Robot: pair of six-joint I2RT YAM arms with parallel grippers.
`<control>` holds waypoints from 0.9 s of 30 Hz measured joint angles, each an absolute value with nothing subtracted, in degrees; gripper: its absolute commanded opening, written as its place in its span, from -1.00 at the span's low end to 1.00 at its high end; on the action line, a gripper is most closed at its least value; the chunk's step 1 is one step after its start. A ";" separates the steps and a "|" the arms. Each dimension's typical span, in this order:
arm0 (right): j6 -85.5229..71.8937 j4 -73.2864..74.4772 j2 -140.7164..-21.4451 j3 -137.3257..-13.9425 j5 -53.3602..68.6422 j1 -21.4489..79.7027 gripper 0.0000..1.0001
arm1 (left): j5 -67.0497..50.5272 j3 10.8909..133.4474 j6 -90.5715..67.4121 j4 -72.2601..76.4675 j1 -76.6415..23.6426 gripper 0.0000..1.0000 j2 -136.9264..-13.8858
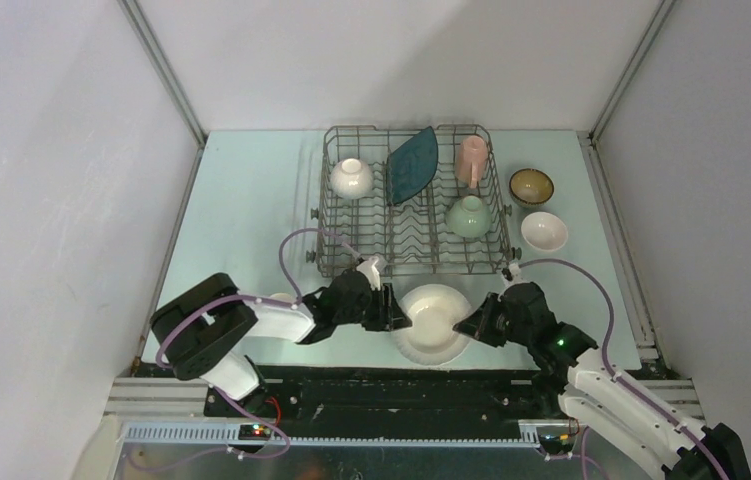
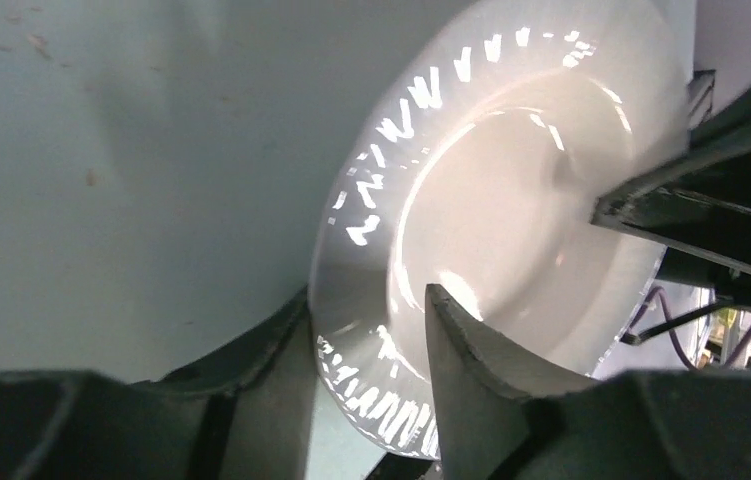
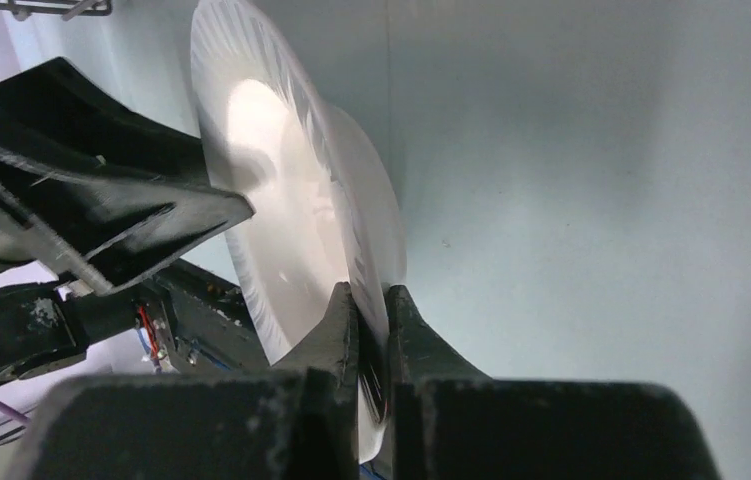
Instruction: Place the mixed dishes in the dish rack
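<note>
The white round plate (image 1: 436,315) is held tilted just above the table in front of the dish rack (image 1: 413,255). My left gripper (image 1: 398,318) is opening around its left rim, one finger on each face (image 2: 369,295). My right gripper (image 1: 466,325) is shut on the right rim (image 3: 369,292). The plate fills the left wrist view (image 2: 511,200) and stands edge-on in the right wrist view (image 3: 281,200). In the rack are a white bowl (image 1: 351,177), the dark teal square plate (image 1: 413,165), the pink mug (image 1: 471,160) and the pale green bowl (image 1: 468,217). The yellow-green mug is not visible.
A brown bowl (image 1: 531,186) and a white bowl (image 1: 544,231) sit on the table right of the rack. The rack's front rows of tines stand just behind the plate. Grey walls enclose the table on three sides.
</note>
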State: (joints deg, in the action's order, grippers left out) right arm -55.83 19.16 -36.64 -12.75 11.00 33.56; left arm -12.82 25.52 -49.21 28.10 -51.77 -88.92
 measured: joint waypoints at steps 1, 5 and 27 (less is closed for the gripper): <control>-55.55 19.14 -36.12 -12.91 10.79 33.65 -1.00 | -12.69 25.43 -49.15 28.10 -51.79 0.06 -88.33; -55.68 20.53 -35.31 -12.91 10.76 33.78 -1.00 | -11.81 24.25 -48.99 26.83 -52.66 0.22 -84.82; -38.65 35.73 -46.89 -33.74 23.42 37.28 -1.00 | 8.45 32.42 -39.35 -8.69 -51.62 0.72 -43.48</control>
State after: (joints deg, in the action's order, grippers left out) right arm -38.65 35.73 -46.89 -33.74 23.42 37.28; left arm 8.45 32.42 -39.35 -8.69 -51.62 -43.48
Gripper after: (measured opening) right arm 0.074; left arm 0.857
